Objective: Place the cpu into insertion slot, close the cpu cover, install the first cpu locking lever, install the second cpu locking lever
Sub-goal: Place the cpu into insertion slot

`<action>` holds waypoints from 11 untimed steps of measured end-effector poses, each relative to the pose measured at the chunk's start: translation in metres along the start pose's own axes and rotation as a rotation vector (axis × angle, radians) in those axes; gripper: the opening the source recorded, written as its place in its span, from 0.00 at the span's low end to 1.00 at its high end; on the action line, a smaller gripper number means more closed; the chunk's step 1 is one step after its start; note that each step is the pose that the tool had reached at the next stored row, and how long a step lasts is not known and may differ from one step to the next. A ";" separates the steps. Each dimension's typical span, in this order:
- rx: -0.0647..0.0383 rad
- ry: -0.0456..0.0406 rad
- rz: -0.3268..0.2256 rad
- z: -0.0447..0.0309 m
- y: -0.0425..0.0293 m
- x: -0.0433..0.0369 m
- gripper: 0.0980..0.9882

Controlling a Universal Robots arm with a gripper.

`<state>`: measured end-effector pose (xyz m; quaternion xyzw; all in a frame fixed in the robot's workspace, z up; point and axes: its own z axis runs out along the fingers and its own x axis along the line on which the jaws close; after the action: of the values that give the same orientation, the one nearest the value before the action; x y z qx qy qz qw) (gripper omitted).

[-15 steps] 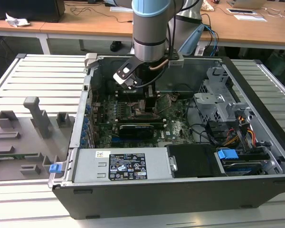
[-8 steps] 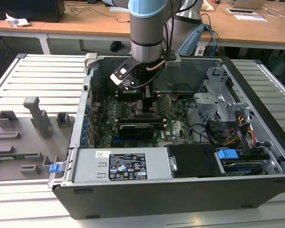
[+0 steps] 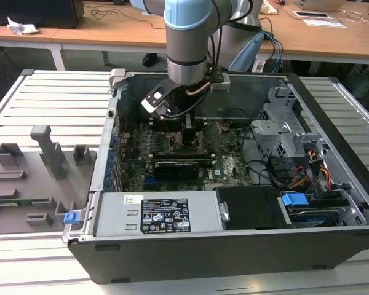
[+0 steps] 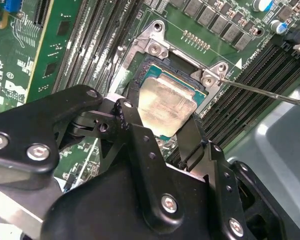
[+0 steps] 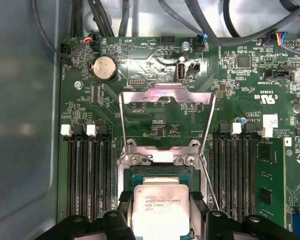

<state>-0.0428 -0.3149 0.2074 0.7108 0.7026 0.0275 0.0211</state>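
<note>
In both wrist views my gripper (image 4: 160,117) (image 5: 160,200) is shut on the cpu (image 4: 167,107) (image 5: 160,212), a flat square chip with a silvery top. One black finger (image 4: 132,125) presses each opposite edge. The chip lies level in or just over the insertion slot (image 5: 157,172) (image 4: 157,70); I cannot tell whether it is seated. The cpu cover (image 5: 165,95), a thin silver frame, stands swung open beyond the slot. A thin locking lever rod (image 4: 270,92) (image 5: 210,185) sticks out unlatched beside the socket. In the exterior view the gripper (image 3: 190,132) reaches down into the open computer case.
Rows of memory slots (image 5: 87,175) (image 5: 235,175) flank the socket. A long black card (image 3: 175,167) lies across the motherboard, with the power supply (image 3: 160,215) in front and a drive cage (image 3: 289,132) on the exterior view's right. A grey fixture board (image 3: 31,178) sits outside the case.
</note>
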 end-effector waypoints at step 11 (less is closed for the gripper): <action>0.000 -0.0068 0.014 0.0052 0.0000 0.0000 0.50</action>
<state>-0.0425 -0.3148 0.2022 0.7156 0.6976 0.0253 0.0234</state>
